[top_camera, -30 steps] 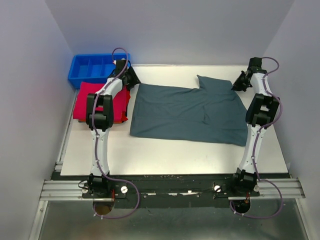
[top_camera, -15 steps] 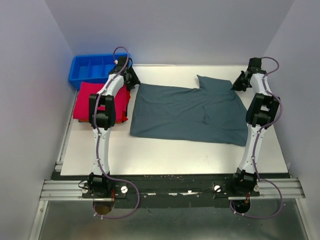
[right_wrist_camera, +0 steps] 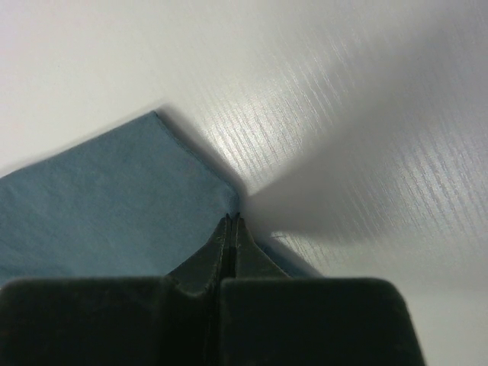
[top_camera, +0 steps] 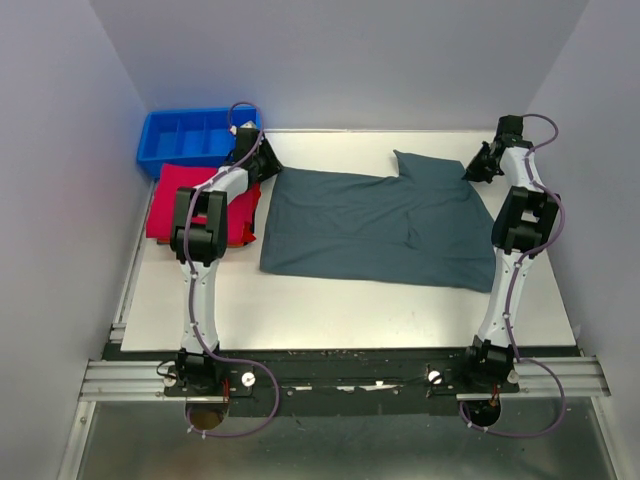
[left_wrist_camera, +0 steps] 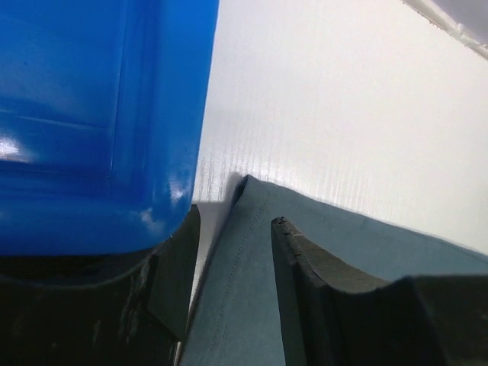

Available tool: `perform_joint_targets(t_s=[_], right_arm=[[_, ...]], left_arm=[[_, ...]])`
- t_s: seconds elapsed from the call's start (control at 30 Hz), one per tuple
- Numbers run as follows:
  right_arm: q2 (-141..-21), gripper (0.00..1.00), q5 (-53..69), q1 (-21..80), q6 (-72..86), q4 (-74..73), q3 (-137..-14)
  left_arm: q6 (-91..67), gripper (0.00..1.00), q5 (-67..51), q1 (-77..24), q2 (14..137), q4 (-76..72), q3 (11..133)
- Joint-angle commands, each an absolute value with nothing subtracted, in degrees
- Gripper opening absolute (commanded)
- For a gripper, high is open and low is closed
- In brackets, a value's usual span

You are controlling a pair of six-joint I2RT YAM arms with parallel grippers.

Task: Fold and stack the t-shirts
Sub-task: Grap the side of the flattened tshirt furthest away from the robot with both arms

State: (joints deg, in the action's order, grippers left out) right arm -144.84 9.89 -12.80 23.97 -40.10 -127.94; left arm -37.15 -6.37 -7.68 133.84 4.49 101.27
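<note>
Grey-blue t-shirt (top_camera: 370,225) spread flat mid-table (top_camera: 350,300), a gripper at each far corner.
Red-magenta t-shirt (top_camera: 170,200) folded into a neat rectangle far left, touching the near side of the blue divided tray (top_camera: 175,135). Left gripper (left_wrist_camera: 235,229): jaws apart, straddling the grey-blue shirt's far-left corner, beside the tray. Right gripper (right_wrist_camera: 231,221): clenched at the far-right corner; cloth pinched or not, cannot tell.
</note>
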Motion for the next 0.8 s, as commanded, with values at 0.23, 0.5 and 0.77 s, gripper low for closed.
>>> perform_joint_targets(t_s=[0.23,0.5,0.77], right_arm=[[-143.52,0.01,8.53,-12.57,23.82,-39.99,-127.0],[-143.53,0.01,8.7,-12.57,23.73,-39.99,-127.09],[-143.53,0.01,8.79,-12.57,23.82,-39.99,-127.09]], left_arm=[[-32.17,0.56,-4.93,-11.42,127.62,-0.18,101.68],[-27.95,0.56,2.02,-12.74,132.36,8.7,109.33],[-26.89,0.54,5.27,-12.39,139.47,15.36,117.58]])
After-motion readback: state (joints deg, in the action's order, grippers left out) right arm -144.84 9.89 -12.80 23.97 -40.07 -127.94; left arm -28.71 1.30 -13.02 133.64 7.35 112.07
